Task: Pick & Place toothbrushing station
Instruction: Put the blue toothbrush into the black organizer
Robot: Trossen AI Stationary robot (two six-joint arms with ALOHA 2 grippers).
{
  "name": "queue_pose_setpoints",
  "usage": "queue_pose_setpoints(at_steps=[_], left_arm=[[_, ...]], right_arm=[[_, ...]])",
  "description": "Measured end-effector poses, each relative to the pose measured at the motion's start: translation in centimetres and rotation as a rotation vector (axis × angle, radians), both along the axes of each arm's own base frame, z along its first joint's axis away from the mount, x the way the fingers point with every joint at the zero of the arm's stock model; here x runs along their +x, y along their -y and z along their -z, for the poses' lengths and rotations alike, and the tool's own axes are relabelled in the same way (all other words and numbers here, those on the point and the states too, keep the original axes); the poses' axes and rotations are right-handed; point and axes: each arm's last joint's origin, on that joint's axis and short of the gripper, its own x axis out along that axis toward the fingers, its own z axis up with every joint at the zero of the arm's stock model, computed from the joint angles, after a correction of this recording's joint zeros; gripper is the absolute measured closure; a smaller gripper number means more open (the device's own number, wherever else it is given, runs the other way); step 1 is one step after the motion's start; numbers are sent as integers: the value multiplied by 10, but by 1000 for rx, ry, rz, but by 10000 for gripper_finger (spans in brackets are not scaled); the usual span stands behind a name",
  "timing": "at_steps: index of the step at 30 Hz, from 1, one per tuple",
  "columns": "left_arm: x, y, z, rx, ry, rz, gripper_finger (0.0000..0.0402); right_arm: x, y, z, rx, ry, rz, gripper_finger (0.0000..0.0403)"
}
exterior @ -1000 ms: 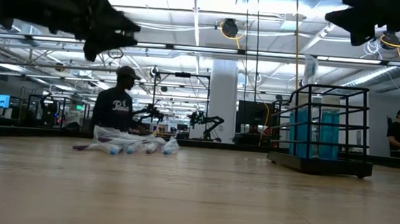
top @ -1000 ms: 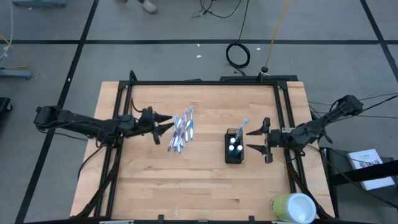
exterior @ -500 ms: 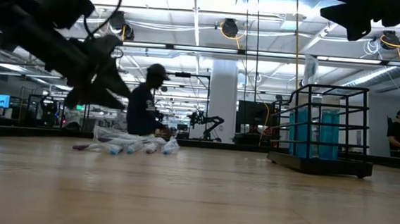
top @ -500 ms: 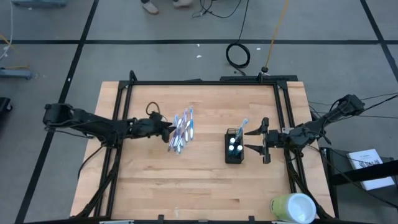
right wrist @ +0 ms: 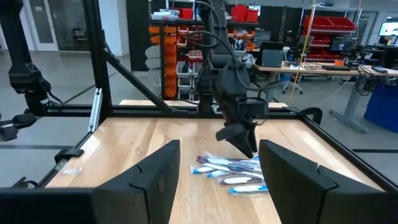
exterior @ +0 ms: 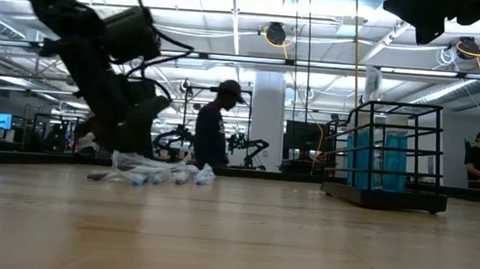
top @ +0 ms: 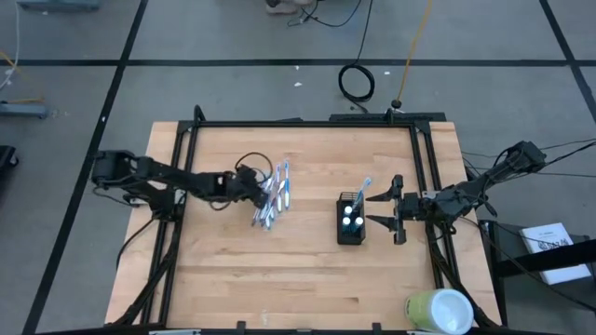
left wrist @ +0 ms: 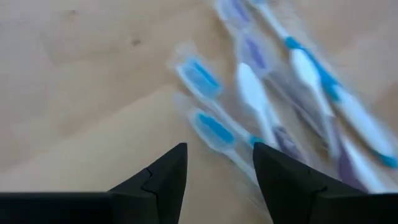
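Observation:
Several blue-and-white toothbrushes (top: 273, 195) lie in a loose pile on the table left of centre; they also show in the left wrist view (left wrist: 267, 99), the low view (exterior: 148, 173) and the right wrist view (right wrist: 233, 172). The black wire-mesh holder (top: 351, 221) stands right of centre with one toothbrush and white-capped tubes in it; in the low view (exterior: 387, 157) it shows at the right. My left gripper (top: 257, 191) is open, low over the pile's left edge; its fingers (left wrist: 161, 180) point down beside the brush heads. My right gripper (top: 377, 209) is open, just right of the holder.
A yellow-green and white cylinder (top: 438, 310) lies at the table's near right corner. A black frame (top: 307, 123) runs along the table's far, left and right edges. A person (exterior: 214, 124) walks in the room behind the table.
My left gripper has gone toward the table's right edge and down, from well above the table to the left edge of the toothbrush pile, tipping its fingers downward. The person behind the table has walked to the right.

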Motion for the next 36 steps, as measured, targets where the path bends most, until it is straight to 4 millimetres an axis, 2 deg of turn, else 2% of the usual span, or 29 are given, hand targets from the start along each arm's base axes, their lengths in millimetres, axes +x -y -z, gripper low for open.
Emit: queue_pose_setpoints(at_steps=[4,7,11,16,22,30,36], left_arm=[[5,-6,-2,-12,-149,-19,211],[2,-8,-6,-30,-279,-33,211],[-7,-11,-14,-41,-434,-92,211],[-24,-11,-26,26,-620,-242,211],[-26,-9,-34,59,-614,-303,211],[-17,-1,-31,-149,-536,-214,211],[-23,-5,-25,-91,-562,-254,211]], right_arm=[[0,0,0,0,0,0,193],[0,0,0,-1,-2,0,193],[1,0,1,-2,-5,2,193],[1,-1,1,-4,-8,3,193],[1,-1,1,-4,-8,3,193],[1,-1,1,-4,-8,3,193],[1,0,1,-4,-8,5,193]])
